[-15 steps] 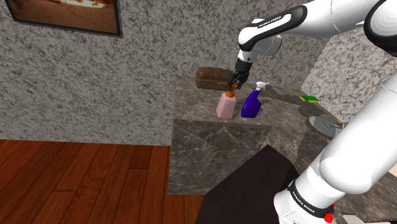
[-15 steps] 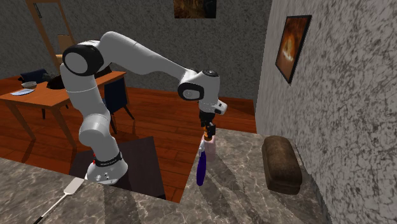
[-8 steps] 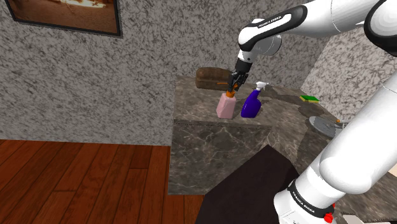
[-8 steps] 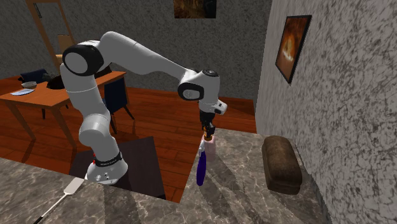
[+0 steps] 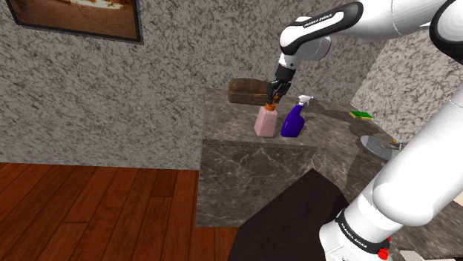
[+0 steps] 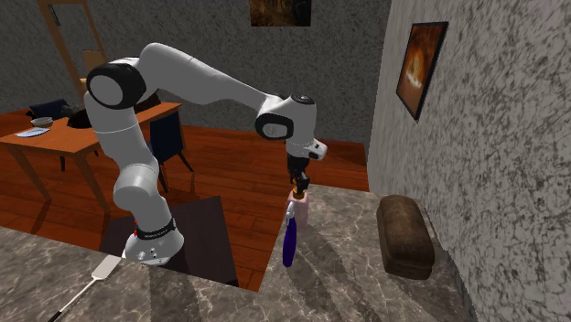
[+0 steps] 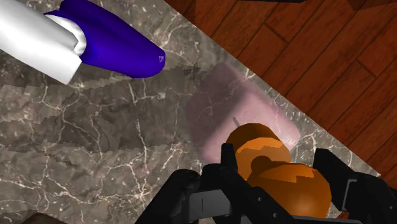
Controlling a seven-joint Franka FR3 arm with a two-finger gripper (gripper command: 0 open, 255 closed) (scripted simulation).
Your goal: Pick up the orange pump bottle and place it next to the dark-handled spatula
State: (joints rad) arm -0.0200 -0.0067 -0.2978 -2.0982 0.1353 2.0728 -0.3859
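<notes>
Shoulder view: open wooden floor [image 5: 96, 200] lies at 9 o'clock of the counter [image 5: 245, 159]. The counter's front edge drops straight off just beside the pump bottle [image 5: 264, 124]. The bottle has a pink body and an orange top, stands upright, and is near the counter's front-left corner. The gripper [image 5: 271, 101] is at 12 o'clock of it, closed on the bottle's top. Cannot tell if the base touches the counter. A blue spray bottle [image 5: 293, 121] is just beside it at 3 o'clock, with a small gap. A brown box [image 5: 245, 90] sits behind at 11 o'clock, by the wall. A green-yellow sponge [image 5: 363, 115] is well apart at 3 o'clock.

Second exterior view: the spatula [image 6: 90, 282], with a white blade and dark handle, is well apart at 8 o'clock of the pump bottle. It lies on a nearer stretch of counter with bare surface round it. The black stand [image 6: 201, 240] is between the two. The spray bottle is at 6 o'clock of the pump bottle and the brown box at 4 o'clock, with bare counter between bottle and box.

Wrist view: the fingers [image 7: 337, 175] clasp the orange pump head [image 7: 283, 184] from both sides. The pink body shows beyond the fingertips, right at the counter edge with floor past it. The spray bottle is apart from it across bare counter.
</notes>
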